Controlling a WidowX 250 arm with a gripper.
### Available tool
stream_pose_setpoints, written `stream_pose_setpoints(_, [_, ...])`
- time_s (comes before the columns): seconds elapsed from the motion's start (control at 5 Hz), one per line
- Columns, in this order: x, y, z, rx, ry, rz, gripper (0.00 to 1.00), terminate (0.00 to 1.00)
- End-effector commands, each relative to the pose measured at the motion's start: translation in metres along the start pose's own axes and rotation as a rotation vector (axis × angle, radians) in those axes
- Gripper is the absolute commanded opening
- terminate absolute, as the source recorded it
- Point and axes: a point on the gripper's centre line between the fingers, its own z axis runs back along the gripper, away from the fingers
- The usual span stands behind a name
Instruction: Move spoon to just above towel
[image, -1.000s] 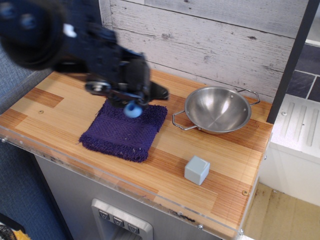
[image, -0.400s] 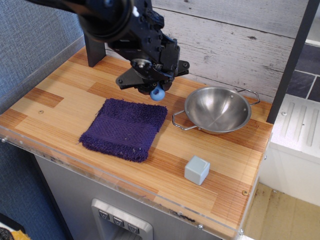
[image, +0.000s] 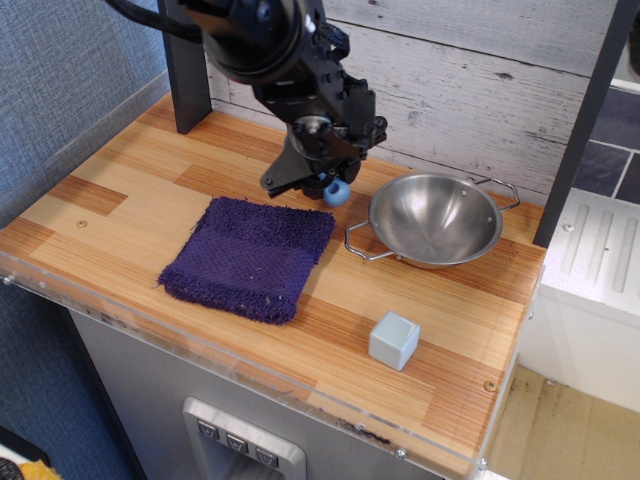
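The dark purple fuzzy towel lies flat on the wooden counter, left of centre. My black gripper hangs just beyond the towel's far right corner, beside the steel bowl. It is shut on the spoon: only the rounded light-blue end of its handle shows below the fingers. The spoon's grey bowl is hidden inside the gripper. The spoon is held a little above the counter, between the towel and the back wall.
A steel two-handled bowl stands right of the gripper, close to it. A small grey cube sits near the front edge. A white plank wall runs behind the counter, and a black arm post stands at the back left.
My gripper has carried the spoon from over the towel's far edge to the right and back, to a spot beyond the towel's far right corner. Towel, bowl and cube have not moved.
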Motion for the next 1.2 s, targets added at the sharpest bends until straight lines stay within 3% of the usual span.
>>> stream_pose_setpoints(0.0, [-0.007,-0.036,0.004,-0.046,-0.008,0.095,0.00,0.00])
stream_pose_setpoints(0.2, [-0.010,-0.038,0.006,-0.048,-0.004,0.101,0.00,0.00])
stream_pose_setpoints(0.4, [-0.010,-0.037,0.009,-0.051,0.008,0.113,1.00,0.00])
stream_pose_setpoints(1.0, [-0.008,-0.038,0.026,-0.087,-0.009,0.074,1.00,0.00])
